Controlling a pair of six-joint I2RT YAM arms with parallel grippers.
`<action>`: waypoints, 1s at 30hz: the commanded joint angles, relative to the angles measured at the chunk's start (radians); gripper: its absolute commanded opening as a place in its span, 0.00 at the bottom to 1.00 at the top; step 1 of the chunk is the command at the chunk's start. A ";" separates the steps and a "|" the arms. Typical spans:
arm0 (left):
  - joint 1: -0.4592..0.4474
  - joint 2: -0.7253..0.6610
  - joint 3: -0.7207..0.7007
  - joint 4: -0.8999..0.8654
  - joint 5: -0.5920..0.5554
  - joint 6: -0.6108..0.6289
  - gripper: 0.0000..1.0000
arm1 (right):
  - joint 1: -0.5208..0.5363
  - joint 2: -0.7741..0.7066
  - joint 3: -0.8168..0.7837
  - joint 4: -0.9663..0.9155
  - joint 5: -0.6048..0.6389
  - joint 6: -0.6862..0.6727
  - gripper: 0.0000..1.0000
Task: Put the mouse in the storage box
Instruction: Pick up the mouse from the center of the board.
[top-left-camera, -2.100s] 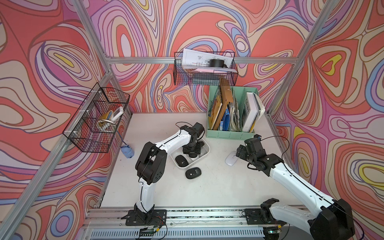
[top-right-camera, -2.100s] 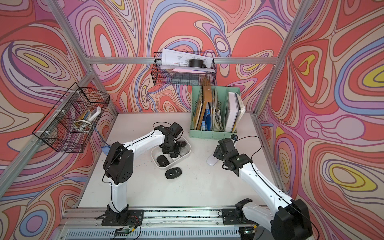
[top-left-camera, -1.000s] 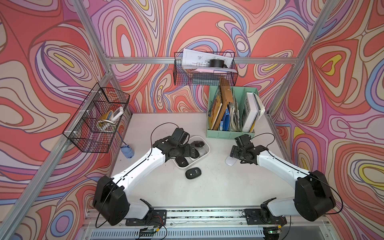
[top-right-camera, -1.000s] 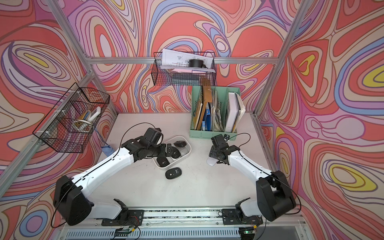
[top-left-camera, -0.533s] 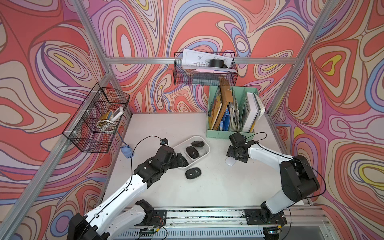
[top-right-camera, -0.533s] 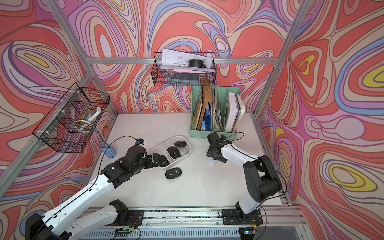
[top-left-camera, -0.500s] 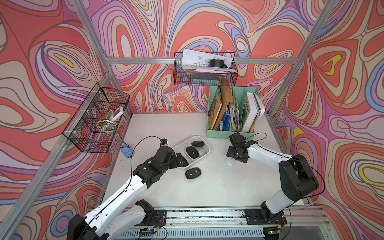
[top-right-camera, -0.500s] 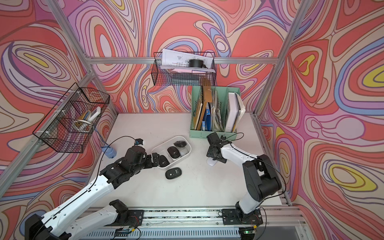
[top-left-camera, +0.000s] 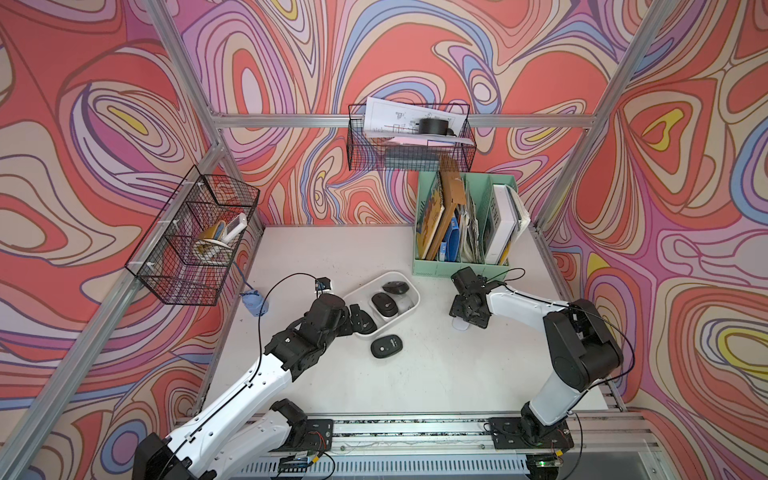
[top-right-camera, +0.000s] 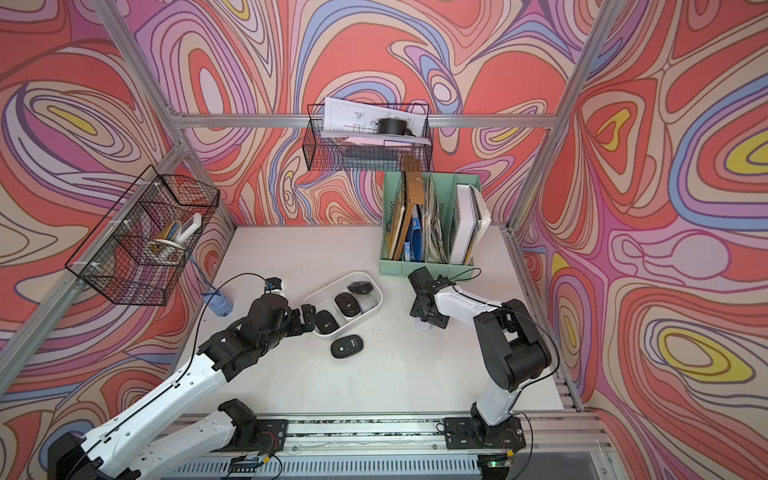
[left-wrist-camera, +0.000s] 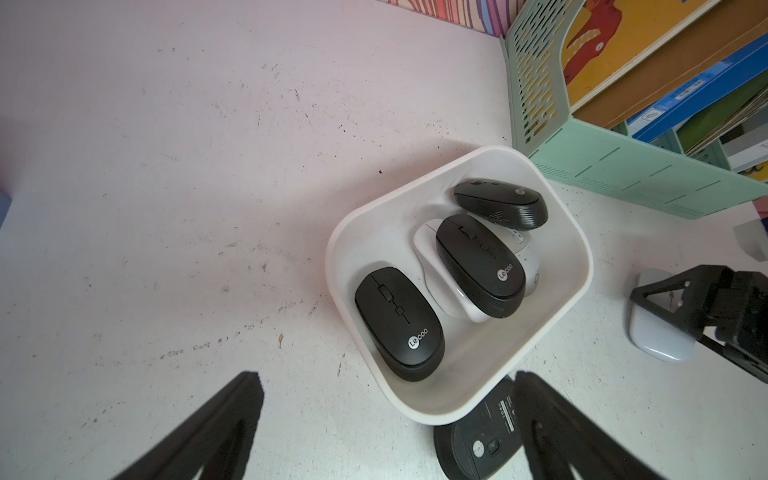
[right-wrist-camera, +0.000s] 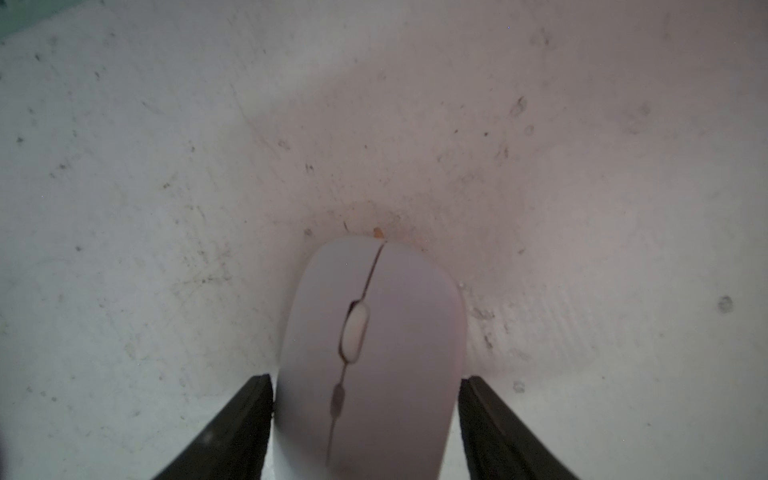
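Currently the right gripper (right-wrist-camera: 365, 380) sits low over the white mouse (right-wrist-camera: 374, 332), one finger at each long side but not yet clamped on the mouse, which rests flat on the table (top-left-camera: 415, 382). In both top views that mouse lies to the right of the storage box (top-left-camera: 368, 284), apart from it and near the front of the green file organizer (top-left-camera: 457, 268). The left gripper (top-left-camera: 360, 320) hovers at the near end of the box with its fingers spread wide and nothing between them. Inside the box lie three black mice (left-wrist-camera: 399, 324) and a white one (left-wrist-camera: 432, 286) partly under them. Another black mouse (top-left-camera: 386, 345) lies on the table just beside the box, underside up.
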 joint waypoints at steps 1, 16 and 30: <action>0.007 -0.015 -0.012 0.016 -0.018 -0.012 0.99 | 0.014 0.004 0.007 -0.015 0.020 0.019 0.73; 0.006 -0.055 -0.009 -0.004 -0.042 -0.018 0.99 | 0.035 0.012 0.021 -0.009 0.031 0.010 0.55; 0.006 -0.318 -0.047 -0.107 -0.221 -0.066 0.99 | 0.321 -0.048 0.312 -0.115 0.221 -0.100 0.49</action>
